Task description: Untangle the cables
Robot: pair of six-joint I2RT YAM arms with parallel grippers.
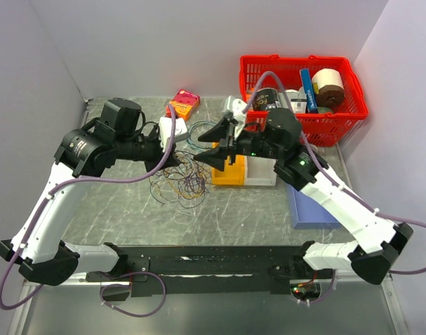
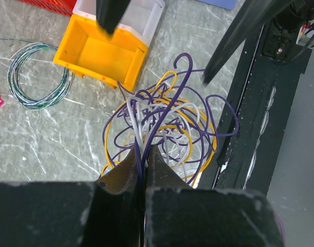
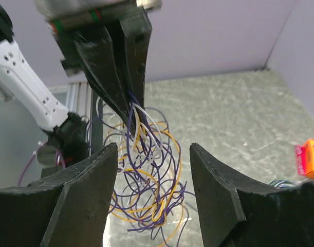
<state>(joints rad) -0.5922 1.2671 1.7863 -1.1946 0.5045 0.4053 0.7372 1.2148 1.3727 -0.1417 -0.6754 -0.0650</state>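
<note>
The cables (image 1: 179, 183) are a tangled bunch of dark purple, yellow and white strands at the table's middle. My left gripper (image 1: 172, 159) is shut on a few strands at the top of the bunch (image 2: 167, 123), with purple and white wires pinched between its fingertips (image 2: 142, 154). In the right wrist view the left gripper (image 3: 127, 110) holds the bunch (image 3: 151, 175) so that it hangs down above the table. My right gripper (image 1: 223, 144) is open and empty, facing the bunch from the right; the strands hang just beyond its spread fingers (image 3: 90, 185).
A yellow bin (image 1: 228, 173) and a white bin (image 1: 261, 171) stand under the right gripper. A blue-green wire coil (image 1: 199, 132) and an orange box (image 1: 183, 103) lie behind. A red basket (image 1: 303, 91) is at the back right, a blue slab (image 1: 310, 206) at the right, and a black rail (image 1: 199, 262) at the front.
</note>
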